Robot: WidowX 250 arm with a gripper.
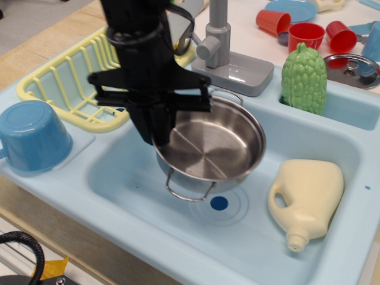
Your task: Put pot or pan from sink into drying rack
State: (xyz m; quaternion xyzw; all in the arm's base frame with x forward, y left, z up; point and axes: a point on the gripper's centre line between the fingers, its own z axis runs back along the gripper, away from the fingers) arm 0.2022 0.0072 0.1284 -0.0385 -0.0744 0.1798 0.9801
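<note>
The shiny steel pan (217, 145) with wire loop handles hangs tilted above the light blue sink (124, 184). My black gripper (159, 141) is shut on the pan's left rim and holds it clear of the sink floor, above the drain hole (219, 203). The pale yellow drying rack (71, 83) stands at the back left, to the left of the gripper, and its right part is hidden behind my arm.
A blue plastic pot (32, 136) sits upside down on the left ledge. A cream bottle (306, 199) lies in the sink at right. The grey faucet (222, 53) stands behind. A green ridged object (304, 78), red cups (306, 34) and a steel lid (353, 66) are at back right.
</note>
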